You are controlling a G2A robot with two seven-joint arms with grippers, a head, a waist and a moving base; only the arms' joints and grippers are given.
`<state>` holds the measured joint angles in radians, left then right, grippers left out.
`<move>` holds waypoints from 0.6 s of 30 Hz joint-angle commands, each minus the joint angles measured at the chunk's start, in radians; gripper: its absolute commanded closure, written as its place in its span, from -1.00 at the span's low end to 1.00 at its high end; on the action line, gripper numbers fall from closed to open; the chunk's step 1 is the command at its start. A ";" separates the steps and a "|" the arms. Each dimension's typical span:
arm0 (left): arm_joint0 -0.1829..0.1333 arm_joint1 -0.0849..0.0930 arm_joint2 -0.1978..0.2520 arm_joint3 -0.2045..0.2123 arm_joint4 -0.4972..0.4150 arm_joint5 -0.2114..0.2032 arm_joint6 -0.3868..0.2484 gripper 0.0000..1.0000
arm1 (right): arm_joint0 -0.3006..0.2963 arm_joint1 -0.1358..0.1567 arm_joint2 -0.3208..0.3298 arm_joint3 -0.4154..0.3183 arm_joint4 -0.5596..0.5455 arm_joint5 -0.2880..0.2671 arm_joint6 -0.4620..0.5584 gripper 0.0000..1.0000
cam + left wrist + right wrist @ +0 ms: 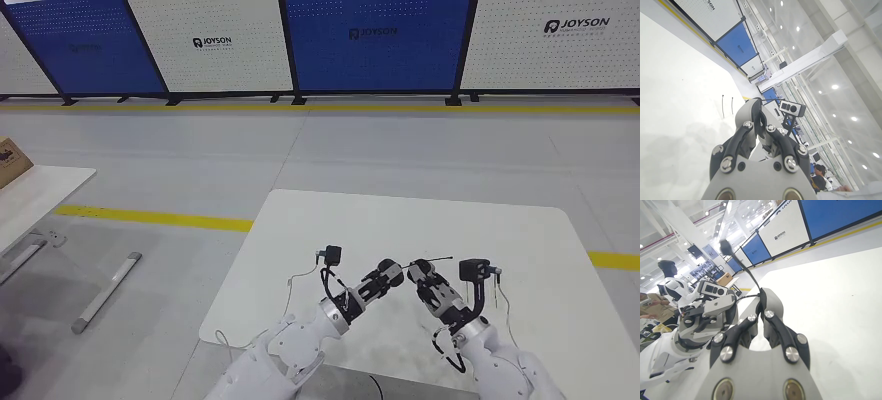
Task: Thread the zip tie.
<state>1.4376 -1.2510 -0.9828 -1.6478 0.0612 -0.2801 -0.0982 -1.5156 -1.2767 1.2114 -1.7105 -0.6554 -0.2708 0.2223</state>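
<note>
Here we show the thin black plastic zip tie [748, 272] held above the white bench [520, 240] — the right pincer [762, 294] pressed together on its strap, the left pincer [758, 106] pinching the tail end. We judge threading still to do: the tail is not seen through the head, which is blurred. Two spare black zip ties [723, 107] lie on the bench beyond.

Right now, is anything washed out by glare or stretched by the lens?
Left wrist view: the table glares almost pure white; ceiling lamps bloom. Right wrist view: the wide lens makes the right gripper loom large. Top view: even light.
</note>
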 commanded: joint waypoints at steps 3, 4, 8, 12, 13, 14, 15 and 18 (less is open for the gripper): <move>-0.002 -0.001 0.001 0.001 0.000 0.001 0.006 1.00 | 0.001 0.001 0.002 0.002 0.000 -0.001 -0.001 1.00; -0.003 -0.001 0.001 0.001 -0.002 -0.002 0.009 1.00 | 0.002 0.002 0.003 0.004 -0.001 0.001 0.000 1.00; -0.003 -0.002 0.000 -0.005 -0.003 -0.014 0.013 1.00 | 0.007 0.002 -0.002 0.013 -0.011 0.010 0.004 1.00; -0.001 -0.002 0.000 -0.011 -0.002 -0.021 0.014 1.00 | 0.012 0.002 -0.006 0.021 -0.015 0.016 0.002 1.00; -0.001 -0.002 0.000 -0.012 -0.002 -0.023 0.014 1.00 | 0.012 0.002 -0.007 0.022 -0.016 0.018 0.002 1.00; -0.001 -0.002 0.001 -0.012 -0.002 -0.024 0.014 1.00 | 0.013 0.002 -0.007 0.024 -0.018 0.019 0.000 1.00; -0.001 -0.002 0.001 -0.012 -0.001 -0.025 0.014 1.00 | 0.013 0.002 -0.007 0.025 -0.018 0.019 0.000 1.00; -0.001 -0.003 0.002 -0.011 0.001 -0.024 0.016 1.00 | 0.013 0.003 -0.006 0.027 -0.017 0.018 0.004 1.00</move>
<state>1.4369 -1.2537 -0.9809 -1.6599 0.0615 -0.3050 -0.0831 -1.5021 -1.2738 1.2049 -1.6833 -0.6736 -0.2517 0.2238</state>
